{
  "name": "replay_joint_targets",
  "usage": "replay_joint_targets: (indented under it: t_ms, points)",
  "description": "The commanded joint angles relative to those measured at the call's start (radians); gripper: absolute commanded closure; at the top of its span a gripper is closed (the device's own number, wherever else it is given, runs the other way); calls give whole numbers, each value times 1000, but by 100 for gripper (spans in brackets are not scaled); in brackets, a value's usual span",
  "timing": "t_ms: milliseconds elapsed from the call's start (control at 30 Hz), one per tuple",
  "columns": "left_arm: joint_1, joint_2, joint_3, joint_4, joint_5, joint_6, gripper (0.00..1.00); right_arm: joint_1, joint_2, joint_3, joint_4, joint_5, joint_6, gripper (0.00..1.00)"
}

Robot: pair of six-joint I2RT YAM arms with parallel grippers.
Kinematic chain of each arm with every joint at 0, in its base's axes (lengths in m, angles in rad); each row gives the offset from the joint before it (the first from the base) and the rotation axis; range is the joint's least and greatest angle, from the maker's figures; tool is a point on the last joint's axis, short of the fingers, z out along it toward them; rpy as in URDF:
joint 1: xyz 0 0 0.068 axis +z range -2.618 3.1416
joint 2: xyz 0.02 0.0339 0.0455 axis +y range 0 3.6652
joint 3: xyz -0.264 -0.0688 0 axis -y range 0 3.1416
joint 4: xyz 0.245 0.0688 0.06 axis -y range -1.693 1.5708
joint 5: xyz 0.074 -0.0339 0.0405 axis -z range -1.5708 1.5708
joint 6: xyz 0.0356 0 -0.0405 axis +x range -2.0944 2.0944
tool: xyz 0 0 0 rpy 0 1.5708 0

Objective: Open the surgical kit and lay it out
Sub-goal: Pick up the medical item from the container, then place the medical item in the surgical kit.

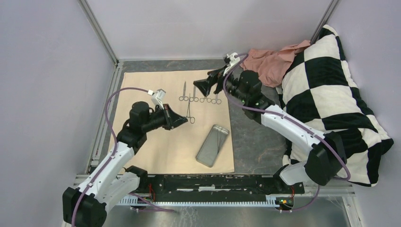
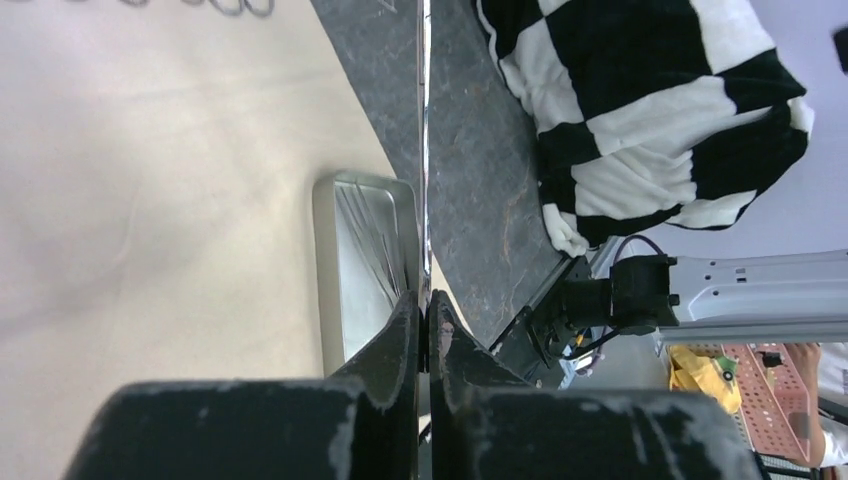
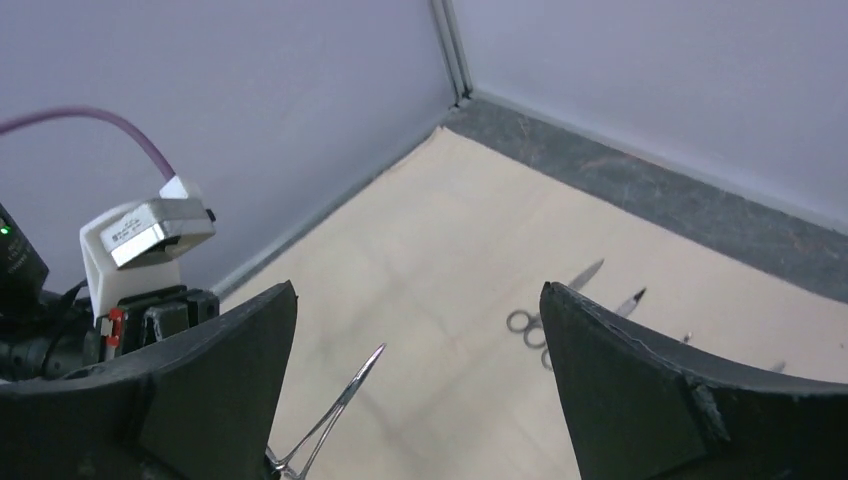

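The beige cloth wrap (image 1: 156,142) lies spread flat on the table. The small steel tray (image 1: 213,145) rests on its near right part, with slim instruments inside; it also shows in the left wrist view (image 2: 365,260). Several silver scissor-handled instruments (image 1: 194,94) lie in a row on the far part of the cloth and show in the right wrist view (image 3: 545,320). My left gripper (image 1: 183,121) is shut on a slim forceps (image 1: 189,111), held above the cloth; in the left wrist view (image 2: 427,300) it appears edge-on (image 2: 425,150). My right gripper (image 1: 208,86) hangs open and empty over the instrument row (image 3: 417,290).
A black-and-white checkered pillow (image 1: 331,94) fills the right side. A pink cloth (image 1: 269,59) is bunched at the back right. Bare dark tabletop (image 1: 255,146) lies between the wrap and the pillow. Walls enclose the back and left.
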Motion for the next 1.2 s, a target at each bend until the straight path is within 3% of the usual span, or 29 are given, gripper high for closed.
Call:
replay_joint_targets:
  t_ms: [0,67,133,200,233,367,567,733,867,967,1067,1167]
  points:
    - [121,46,63,-34,271,107,98,-109,120,91,175,-302,199,2]
    - [157,68,52,19,358,102,98,-146,197,118,240,-519,284,5]
    - [167,76,53,26,410,137,98,-175,256,42,522,-693,491,20]
    - [175,75,48,54,468,141,98,-197,295,-39,865,-760,735,24]
    - [175,76,48,75,486,133,98,-202,312,-55,935,-775,772,25]
    - [179,118,86,59,501,162,98,-192,341,-76,834,-801,643,22]
    - [184,167,100,115,488,146,98,-188,387,-150,933,-827,641,20]
    - [184,194,91,194,513,97,98,-176,478,-132,1233,-854,866,35]
    - [184,187,61,251,518,60,98,-149,487,-119,1138,-839,785,38]
    - [184,183,46,263,521,48,98,-134,474,-117,1078,-822,730,46]
    - [184,177,36,260,521,46,98,-131,472,-124,1106,-817,745,55]
    - [183,172,29,258,518,44,98,-131,470,-133,1146,-814,774,56]
